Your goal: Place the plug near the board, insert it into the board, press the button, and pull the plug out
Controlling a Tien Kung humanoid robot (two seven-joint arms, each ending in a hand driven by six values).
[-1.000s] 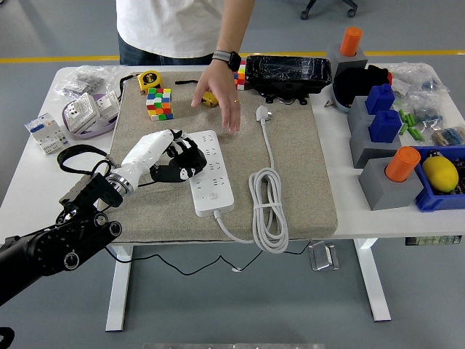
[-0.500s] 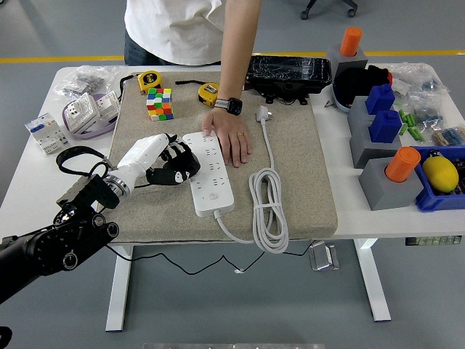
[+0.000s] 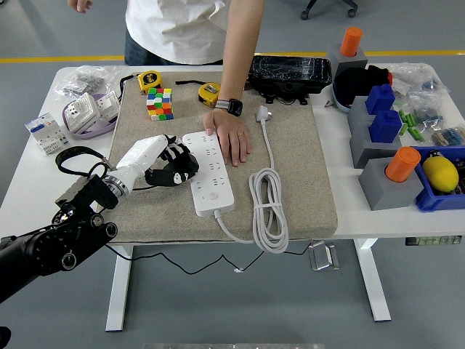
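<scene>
Plug [image 3: 263, 113] in robot hand — person's hand [image 3: 231, 138] pressing board [image 3: 209, 172]; no legible print.

Beyond the robot hand, up the mat [image 3: 305, 182], sit a Rubik's cube [image 3: 159, 102] and two tape measures [image 3: 148, 79], the second [image 3: 208, 91] further right. Left of the hand lie white switch boxes [image 3: 91, 111]. Far right stand grey blocks with orange pegs [image 3: 402, 164] and blue blocks [image 3: 383, 125].
</scene>
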